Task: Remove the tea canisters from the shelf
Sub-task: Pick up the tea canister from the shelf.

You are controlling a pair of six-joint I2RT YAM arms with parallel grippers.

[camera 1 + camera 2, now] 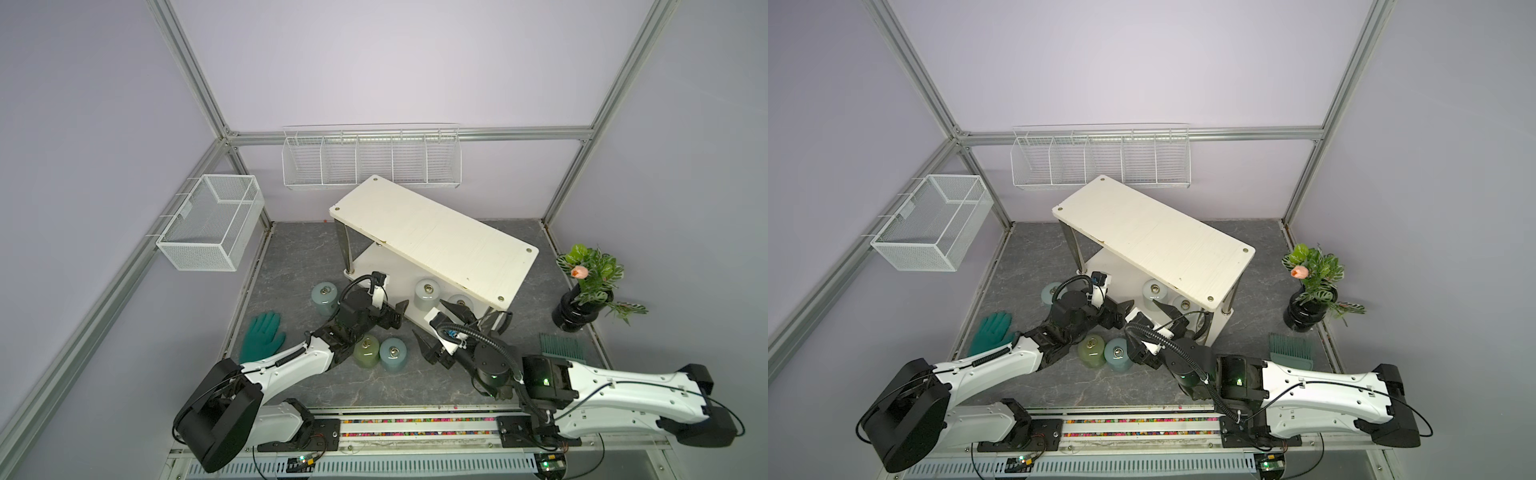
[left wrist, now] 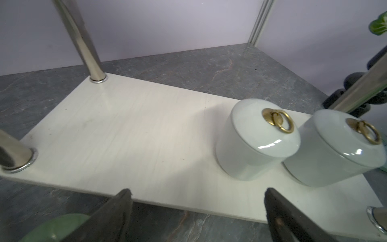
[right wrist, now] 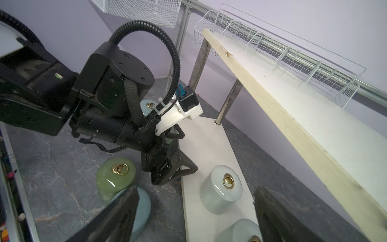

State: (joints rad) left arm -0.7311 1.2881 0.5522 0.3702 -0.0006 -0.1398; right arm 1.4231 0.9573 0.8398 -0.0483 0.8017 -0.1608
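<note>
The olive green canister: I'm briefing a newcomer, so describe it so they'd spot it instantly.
Find the cream-white shelf on the grey table. In front of it, off the shelf, two jars stand side by side on the tabletop next to the left arm. The olive green canister is the one nearer that arm; its twin-shaped neighbour, the light blue canister, differs only in colour.

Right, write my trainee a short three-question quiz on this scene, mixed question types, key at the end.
1. True or false: the left tool is clamped on a jar.
2. Count: how many pale grey-white glossy lidded canisters stand on the cream-white two-tier shelf?
3. Fill in: the olive green glossy canister stands beside a ____ one.
Key:
1. False, its jaws are open and empty.
2. Two, both on the lower tier.
3. The light blue canister.
</note>
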